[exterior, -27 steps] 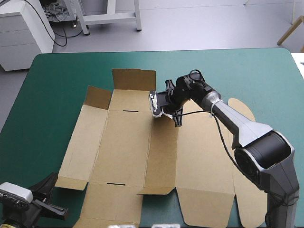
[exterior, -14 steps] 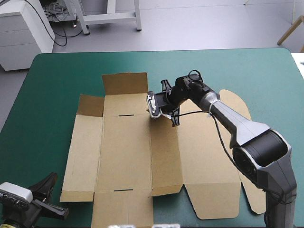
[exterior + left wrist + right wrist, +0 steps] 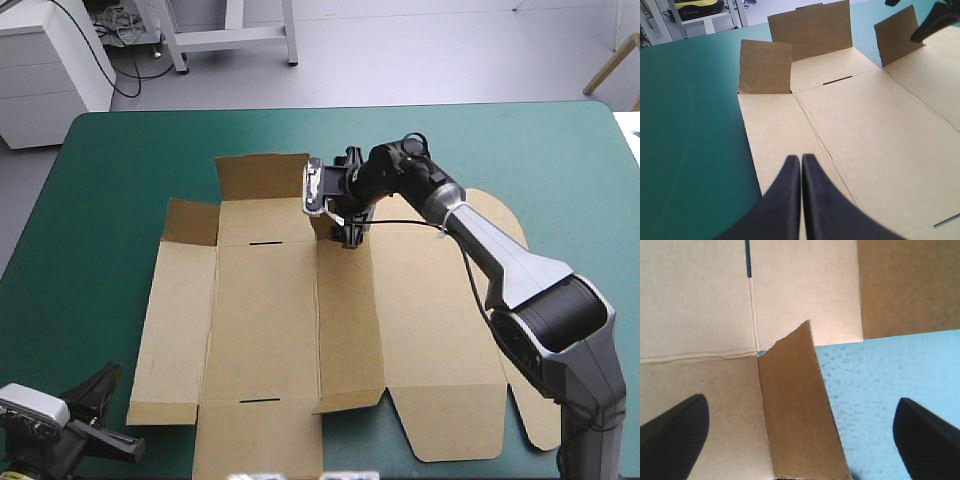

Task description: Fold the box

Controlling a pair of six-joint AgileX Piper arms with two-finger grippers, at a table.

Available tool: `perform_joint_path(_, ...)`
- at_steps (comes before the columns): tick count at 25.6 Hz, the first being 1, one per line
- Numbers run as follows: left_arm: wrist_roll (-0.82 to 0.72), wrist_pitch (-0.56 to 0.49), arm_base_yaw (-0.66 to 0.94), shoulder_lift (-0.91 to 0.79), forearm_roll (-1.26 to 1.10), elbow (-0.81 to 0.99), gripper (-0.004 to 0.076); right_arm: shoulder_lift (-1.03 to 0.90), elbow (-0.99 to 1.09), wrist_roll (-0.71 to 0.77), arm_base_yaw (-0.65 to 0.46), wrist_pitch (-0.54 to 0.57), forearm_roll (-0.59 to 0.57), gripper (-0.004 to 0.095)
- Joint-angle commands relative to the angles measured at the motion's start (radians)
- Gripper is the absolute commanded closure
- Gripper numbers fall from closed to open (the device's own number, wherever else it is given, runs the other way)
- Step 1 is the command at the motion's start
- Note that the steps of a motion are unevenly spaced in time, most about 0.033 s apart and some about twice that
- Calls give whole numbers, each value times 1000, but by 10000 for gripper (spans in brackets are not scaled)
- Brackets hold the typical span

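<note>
The brown box [image 3: 270,310] lies as a flat cut sheet on the teal-green cover. At its far edge a wide flap [image 3: 260,175] and a small flap [image 3: 190,220] stand up. My right gripper [image 3: 345,200] hovers over the far edge near the middle crease, open. In the right wrist view a small raised flap [image 3: 795,415] stands between the wide-apart fingers [image 3: 675,425], untouched. My left gripper [image 3: 105,385] is shut and empty by the box's near-left corner. In the left wrist view its arch [image 3: 801,165] points across the left panel [image 3: 865,125].
Teal-green cover [image 3: 110,200] shows to the left of the box and beyond its far edge. Rounded lid flaps [image 3: 505,225] reach toward the table's right side. The sheet's near flaps run to the table's near edge.
The box swung its far end left and its near end right and turned square to the table. My right gripper then let go of the sheet, opened wide and moved slightly toward the far edge. The left gripper stayed put.
</note>
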Motion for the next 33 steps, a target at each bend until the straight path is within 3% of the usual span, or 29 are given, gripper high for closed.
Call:
perform_joint_path(1, -10, -76, -2, -17, 7, -22, 734, -101, -91, 149, 2, 42, 7, -33)
perform_joint_path(7, -10, -76, -2, -17, 7, -22, 734, -150, -138, 504, 2, 112, -71, -31)
perform_joint_path(10, -10, -76, -2, -17, 5, -22, 734, -162, -138, 657, 2, 106, -115, 38)
perform_joint_path(13, -10, -76, -2, -17, 1, -22, 729, -172, -138, 823, 2, 107, -161, 287)
perform_joint_path(18, -10, -76, -2, -17, 0, -22, 634, -195, -138, 1045, 0, 171, -310, 927)
perform_joint_path(20, -10, -76, -2, -17, 0, -22, 526, -210, -138, 1117, -7, 221, -370, 908)
perform_joint_path(23, -10, -76, -2, -17, 0, -22, 295, -246, -114, 1121, -34, 272, -360, 908)
perform_joint_path(24, -10, -76, -2, -17, 0, -22, 164, -288, -77, 1145, -51, 272, -356, 908)
perform_joint_path(26, -10, -76, -2, -17, 0, -22, 69, -375, 15, 1158, -61, 222, -356, 908)
perform_joint_path(33, -10, -77, -2, -17, 0, -22, 73, -814, 561, 1202, -61, 36, -367, 908)
